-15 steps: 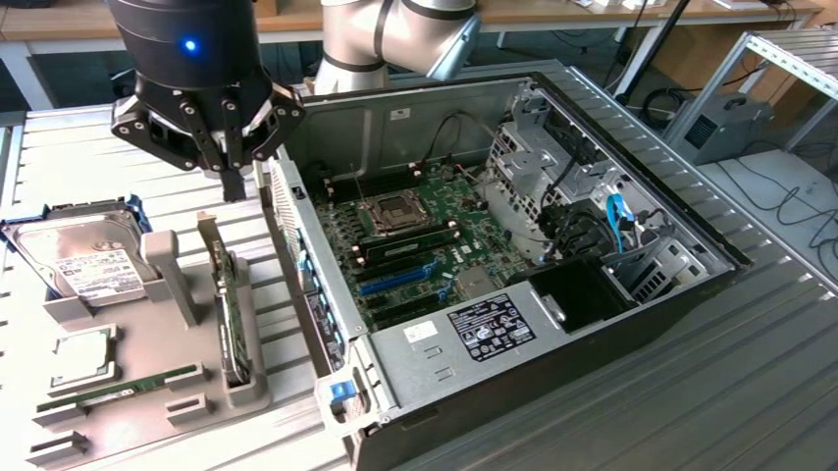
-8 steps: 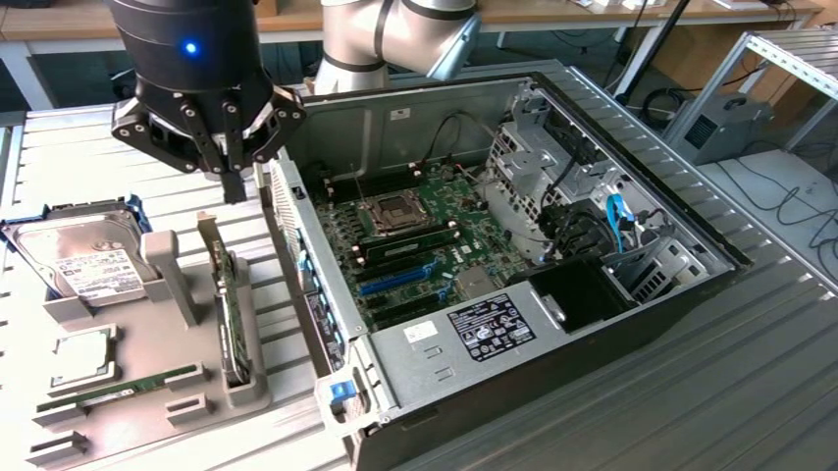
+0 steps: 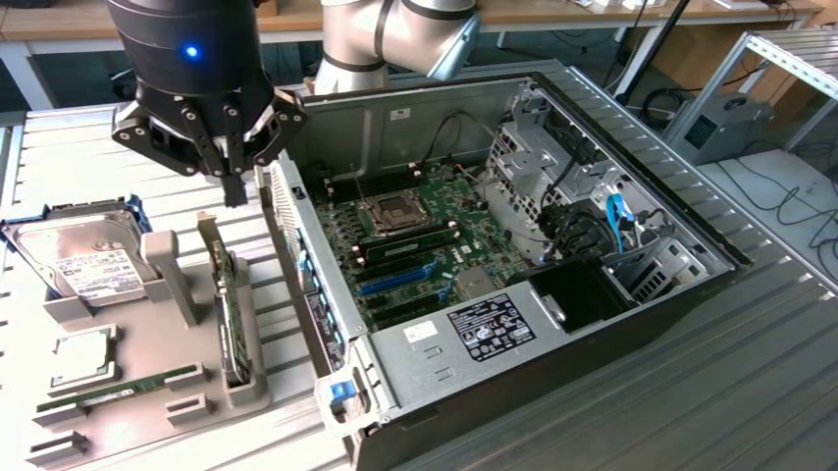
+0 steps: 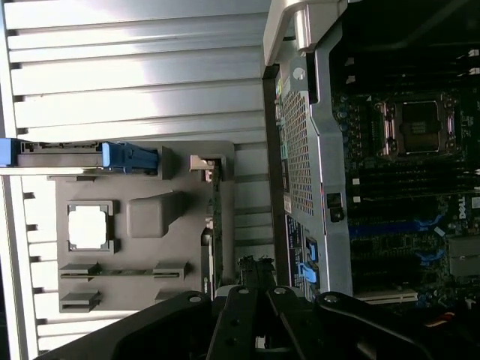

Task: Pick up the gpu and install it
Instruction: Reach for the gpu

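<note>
Slats of pale ribbed metal form the table point(image 3: 733, 392) on which we find everything laid out. Over it hangs the black multi-link gripper point(image 3: 234, 189) of the silver robot arm point(image 3: 392, 34). Its fingers are clenched together into a single dark tip, and we see nothing caught between them. The tip hovers clear of every part, above the strip where the grey moulded holder point(image 3: 141, 334) meets the side wall of the open black computer tower case point(image 3: 681, 245).

The gpu point(image 3: 231, 319), a thin flat card that is dark with a green board edge, stands on its long edge in a slot of that holder. It is outside the case, just beside the case wall on the exterior view's left. In the wrist view we see it edge-on as a narrow line, with its pale metal end bracket point(image 4: 204, 165) at the end nearest the hard drive.

The holder also carries a silver hard drive with a white label and blue carrier point(image 3: 78, 260), a square silver processor chip point(image 3: 82, 355) and a narrow green RAM stick point(image 3: 118, 391).

Inside the case we make out the green motherboard point(image 3: 452, 211), its square processor socket point(image 3: 396, 214), blue expansion slots point(image 3: 392, 282) and a grey power supply with a black label point(image 3: 478, 329).
</note>
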You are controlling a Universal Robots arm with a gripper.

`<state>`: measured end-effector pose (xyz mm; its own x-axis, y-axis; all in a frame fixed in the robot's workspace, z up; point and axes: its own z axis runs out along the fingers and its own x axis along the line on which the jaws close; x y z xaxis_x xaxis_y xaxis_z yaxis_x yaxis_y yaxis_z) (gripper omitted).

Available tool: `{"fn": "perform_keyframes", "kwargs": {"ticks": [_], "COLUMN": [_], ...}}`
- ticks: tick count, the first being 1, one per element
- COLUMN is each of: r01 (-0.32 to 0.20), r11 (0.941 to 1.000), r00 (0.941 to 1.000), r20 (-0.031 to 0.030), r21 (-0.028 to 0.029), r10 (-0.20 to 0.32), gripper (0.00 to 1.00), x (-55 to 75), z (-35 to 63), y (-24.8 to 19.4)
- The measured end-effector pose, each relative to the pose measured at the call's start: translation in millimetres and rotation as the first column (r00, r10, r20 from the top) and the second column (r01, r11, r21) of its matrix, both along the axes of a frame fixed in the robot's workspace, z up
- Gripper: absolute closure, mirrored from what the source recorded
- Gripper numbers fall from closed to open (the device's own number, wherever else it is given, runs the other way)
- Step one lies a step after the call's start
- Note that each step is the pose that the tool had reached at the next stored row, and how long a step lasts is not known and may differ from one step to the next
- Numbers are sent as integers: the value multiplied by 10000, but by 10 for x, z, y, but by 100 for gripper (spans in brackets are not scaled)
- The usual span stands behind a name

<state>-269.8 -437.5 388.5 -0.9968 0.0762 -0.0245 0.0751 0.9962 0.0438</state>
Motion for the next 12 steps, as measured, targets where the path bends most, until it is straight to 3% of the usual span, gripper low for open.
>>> {"fn": "perform_keyframes", "kwargs": {"ticks": [12], "r01": [0], "r11": [10000], "r00": [10000], "r20": [0], "r21": [-15], "r10": [0], "gripper": [89], "x": [-1], "z": [-7], "y": [-54]}}
